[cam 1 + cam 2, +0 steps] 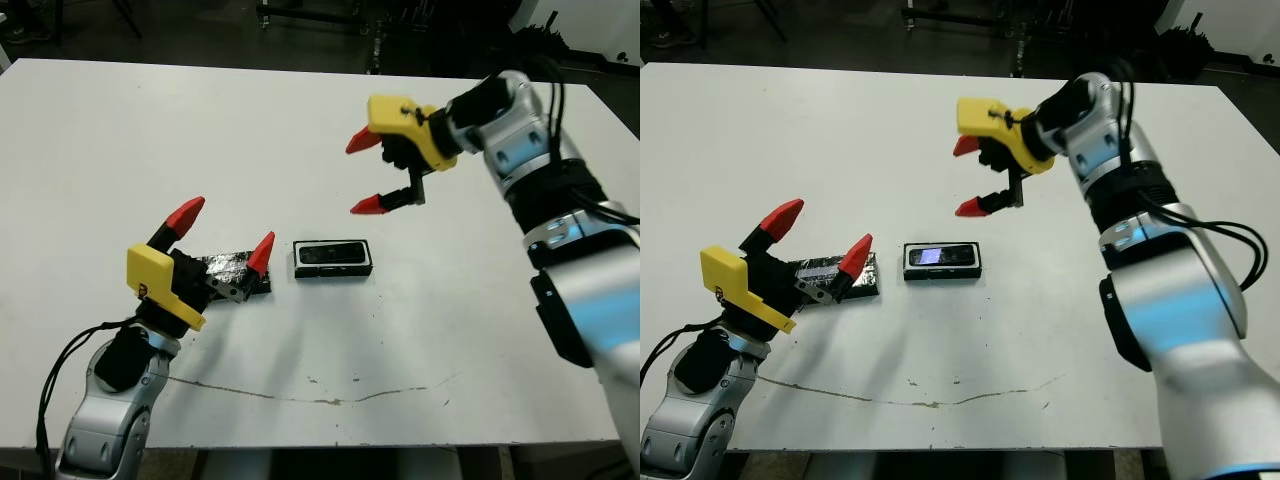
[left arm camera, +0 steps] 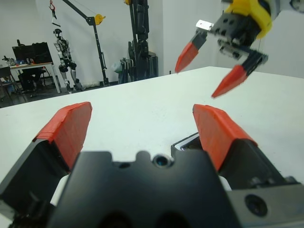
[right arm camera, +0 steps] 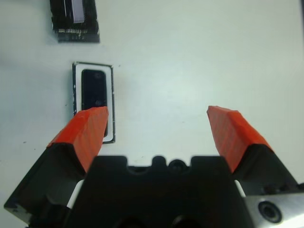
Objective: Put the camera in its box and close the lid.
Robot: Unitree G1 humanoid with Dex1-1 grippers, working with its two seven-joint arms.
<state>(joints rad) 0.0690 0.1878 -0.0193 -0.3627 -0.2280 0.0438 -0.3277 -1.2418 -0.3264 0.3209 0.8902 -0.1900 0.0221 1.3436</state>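
Both sets of fingers, left [image 1: 818,234] and right [image 1: 968,176], gape empty; camera [image 1: 941,257] in box [image 1: 942,274], no legible writing.

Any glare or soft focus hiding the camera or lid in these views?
Right eye view: bluish glare on the camera inside the box; silvery reflections on the lid. Left wrist view: near red fingers soft; lid mostly hidden.
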